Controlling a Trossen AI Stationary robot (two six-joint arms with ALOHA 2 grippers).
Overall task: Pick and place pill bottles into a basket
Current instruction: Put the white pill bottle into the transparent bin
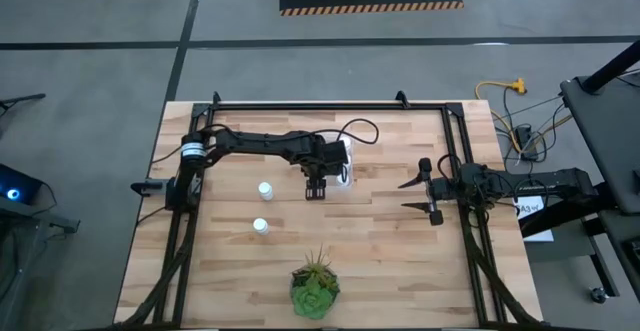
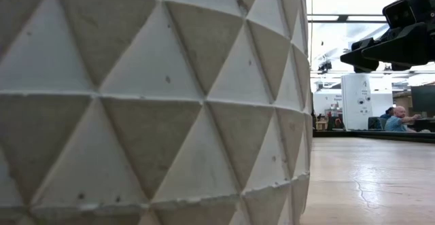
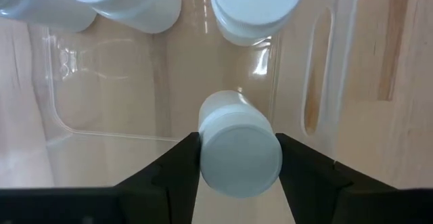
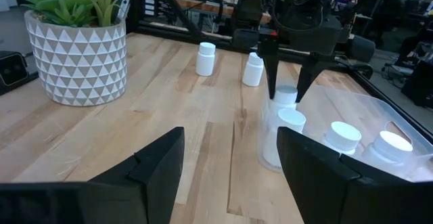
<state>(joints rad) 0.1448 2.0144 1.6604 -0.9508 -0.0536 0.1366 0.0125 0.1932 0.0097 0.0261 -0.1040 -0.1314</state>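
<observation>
Bench [image 1: 400,231] of pale wood planks carried everything, with the green plant [image 1: 315,286] in its white triangle-patterned pot [image 4: 76,61] standing at the near edge in the high view. Reaching in from its side, the left arm [image 1: 260,143] stretched across to the bench's middle, while the right arm [image 1: 520,184] waited near its own edge. The basket [image 3: 301,82], clear and thin-walled, sat on the bench just under the left gripper [image 3: 237,149]. The right gripper [image 4: 230,163] hung well apart from the basket, its fingers spread wide with nothing between them. The left gripper was closed on one pill bottle [image 3: 238,146], the fingers pressing both sides of it below the round cap, and the bottle hung over the basket's interior near one wall; whether it touched the floor of the basket could not be told. Three more pill bottles [image 4: 338,137] stood upright inside the basket, beyond and beside the held one. Two pill bottles [image 1: 265,189] stood upright on the open bench, between the left arm's base and the plant, apart from each other and from the basket.
</observation>
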